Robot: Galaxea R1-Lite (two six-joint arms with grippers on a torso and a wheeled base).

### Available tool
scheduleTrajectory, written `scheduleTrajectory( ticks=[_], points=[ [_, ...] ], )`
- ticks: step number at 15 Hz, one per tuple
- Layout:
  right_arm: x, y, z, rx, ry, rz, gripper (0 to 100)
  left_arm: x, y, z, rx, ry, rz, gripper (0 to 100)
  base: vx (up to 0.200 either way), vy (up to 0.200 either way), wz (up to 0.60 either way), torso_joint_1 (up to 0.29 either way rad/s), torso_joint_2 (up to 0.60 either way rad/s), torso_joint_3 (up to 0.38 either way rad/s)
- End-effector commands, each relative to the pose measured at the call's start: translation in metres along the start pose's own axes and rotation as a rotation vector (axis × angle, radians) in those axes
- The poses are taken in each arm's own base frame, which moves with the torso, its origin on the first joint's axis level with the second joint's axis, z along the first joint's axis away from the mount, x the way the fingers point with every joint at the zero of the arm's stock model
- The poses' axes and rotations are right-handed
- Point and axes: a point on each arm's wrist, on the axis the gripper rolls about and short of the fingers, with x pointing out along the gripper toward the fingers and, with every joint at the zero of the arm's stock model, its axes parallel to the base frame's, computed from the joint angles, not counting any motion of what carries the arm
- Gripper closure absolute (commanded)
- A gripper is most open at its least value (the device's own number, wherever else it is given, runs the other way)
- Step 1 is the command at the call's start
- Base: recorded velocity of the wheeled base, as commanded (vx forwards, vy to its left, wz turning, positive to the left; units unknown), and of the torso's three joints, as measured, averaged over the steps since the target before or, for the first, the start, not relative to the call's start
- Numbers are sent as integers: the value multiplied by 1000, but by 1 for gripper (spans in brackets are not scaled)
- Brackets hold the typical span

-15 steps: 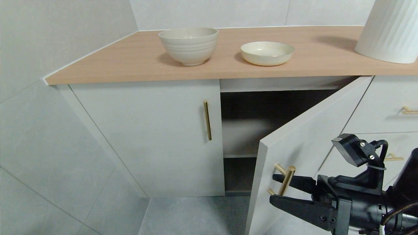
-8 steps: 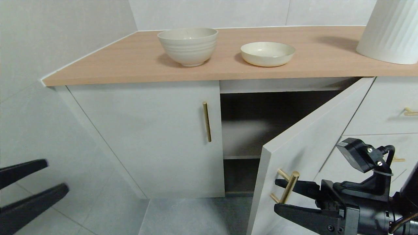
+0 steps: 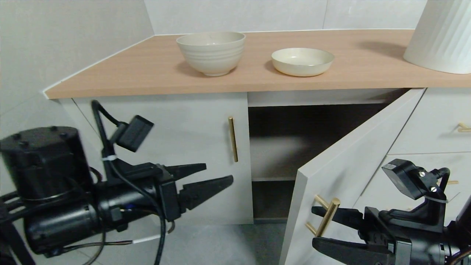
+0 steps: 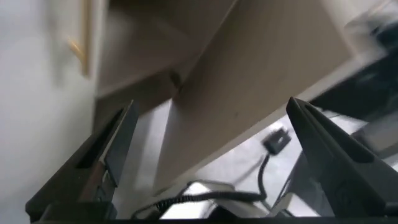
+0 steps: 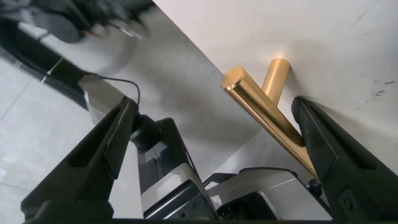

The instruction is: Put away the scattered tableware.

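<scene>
Bowl (image 3: 211, 51), deep, ribbed, beige, beside shallow cream dish (image 3: 302, 60), both upright

A wood-grain countertop (image 3: 140, 77) runs across the upper half of the frame and meets pale grey tiled walls (image 3: 66, 40) at the top and left. Beneath it is a white cabinet (image 3: 165, 110): its left door (image 3: 191, 140), at centre, is closed and has an upright brass handle (image 3: 233, 140), while its right door (image 3: 346, 162) stands open at lower right, baring a dark interior with a shelf (image 3: 274, 154). White drawers (image 3: 434, 125) line the right edge, and grey floor tiles (image 3: 220, 243) lie along the bottom.
</scene>
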Motion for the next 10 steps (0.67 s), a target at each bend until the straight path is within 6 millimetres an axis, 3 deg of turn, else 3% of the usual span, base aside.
scheduleTrajectory(
  ticks=[1,6,7,10],
  points=[
    [0,-1,-2,4,5,-5,0,50,2,-46,-16,113,41,0,0,0,0,0,0,0],
    [-1,-1,-2,3,4,-5,0,84,-11,-62,22,67,40,0,0,0,0,0,0,0],
    [-1,-1,-2,2,5,-5,0,88,-12,-61,24,62,37,100,0,0,0,0,0,0],
    [-1,0,-2,2,3,-6,0,97,-14,-55,29,37,25,100,0,0,0,0,0,0]
  ],
)
